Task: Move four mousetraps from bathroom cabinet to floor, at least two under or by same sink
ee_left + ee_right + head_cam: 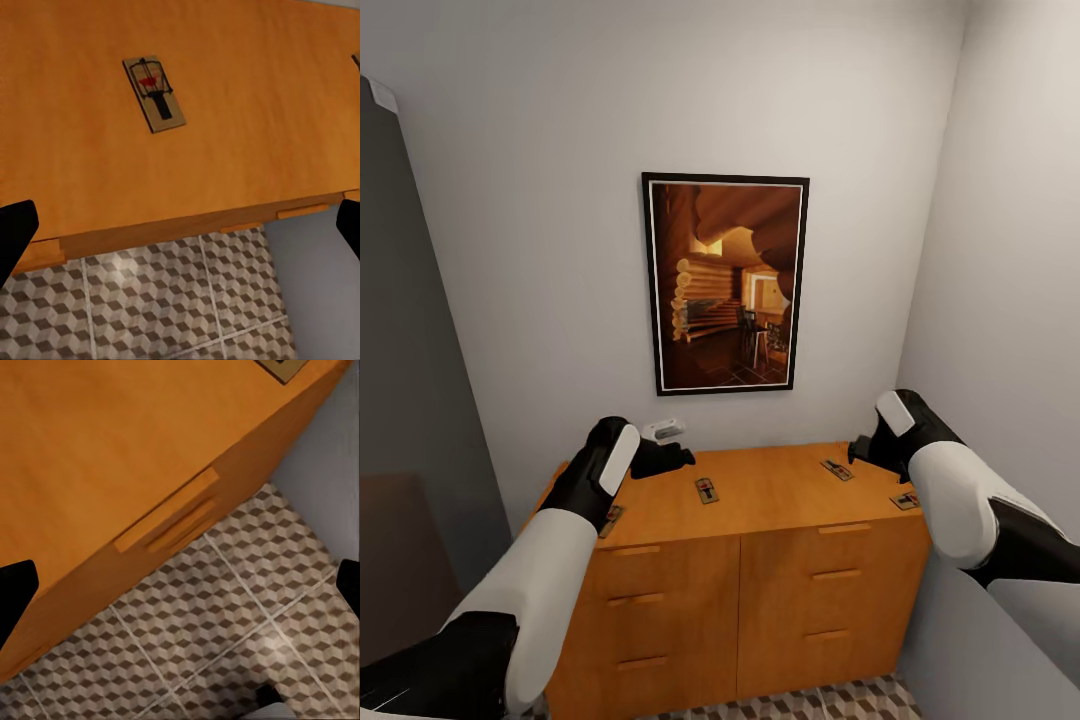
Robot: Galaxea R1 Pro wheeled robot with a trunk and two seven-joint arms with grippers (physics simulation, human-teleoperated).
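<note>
Left hand [665,458]: fingers spread wide, empty | small flat brown wire mousetrap [155,93]: beneath it, apart | on orange-brown wooden cabinet [225,135] top.

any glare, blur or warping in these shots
Head view: wide-angle warping, walls lean, even soft light, cabinet sharp. Left wrist view: mousetrap crisp, some glare on the floor tiles. Right wrist view: a pale bright patch on the floor tiles, otherwise sharp.

The orange-brown cabinet [760,560] fills the lower middle of the frame, with four mousetraps [706,490] lying flat, spread across its top.
</note>
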